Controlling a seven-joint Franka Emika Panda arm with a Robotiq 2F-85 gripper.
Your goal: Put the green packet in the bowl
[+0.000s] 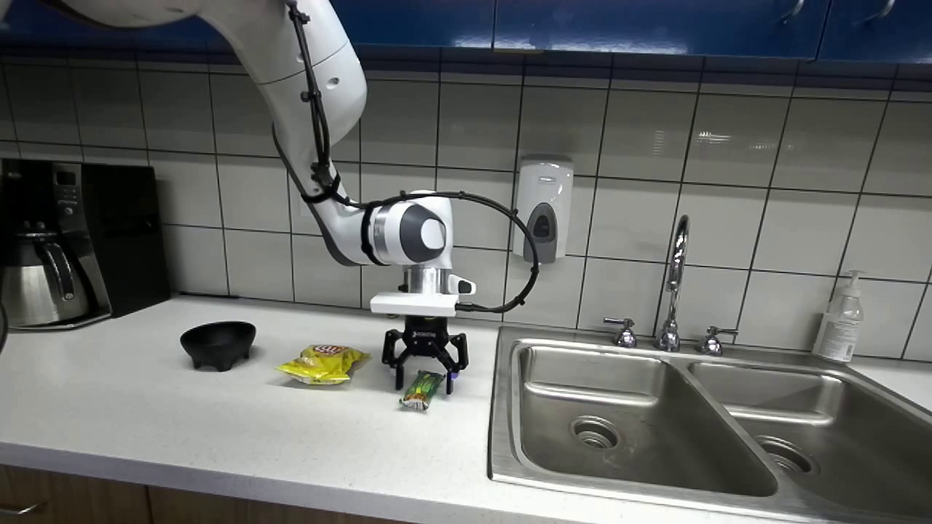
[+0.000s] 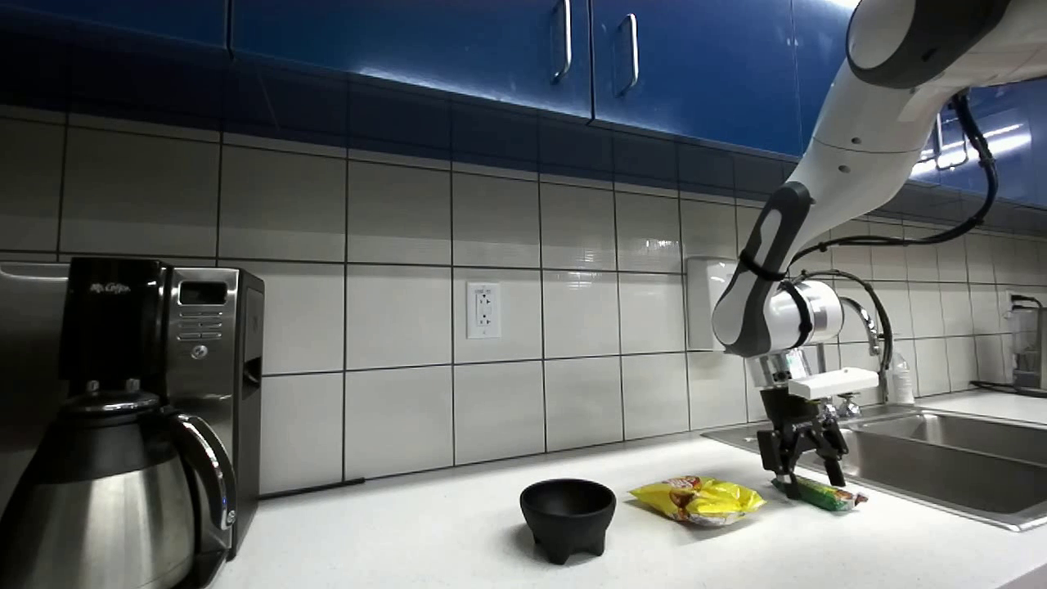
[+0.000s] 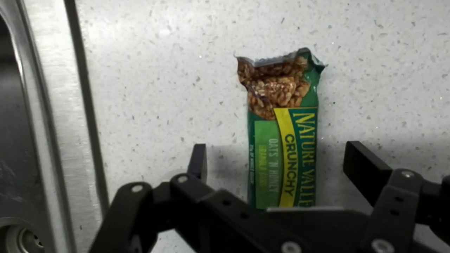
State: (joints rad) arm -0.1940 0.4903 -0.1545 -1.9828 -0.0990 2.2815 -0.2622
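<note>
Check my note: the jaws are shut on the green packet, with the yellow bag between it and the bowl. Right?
Not shut: the wrist view shows the jaws open, either side of the green packet. The yellow bag does lie between it and the bowl.

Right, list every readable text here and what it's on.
"NATURE VALLE", end hidden: green packet
"CRUNCHY": green packet
"OATS 'N HONEY": green packet
"Mr. Coffee": coffee maker
Too small or blurred: other print on green packet and coffee maker; markings on yellow packet, soap bottle, wall dispenser, gripper.

White arm [image 1: 342, 102] bent downward, end effector [image 1: 424, 380] pointing down, fingers [image 3: 199, 160] spread apart
</note>
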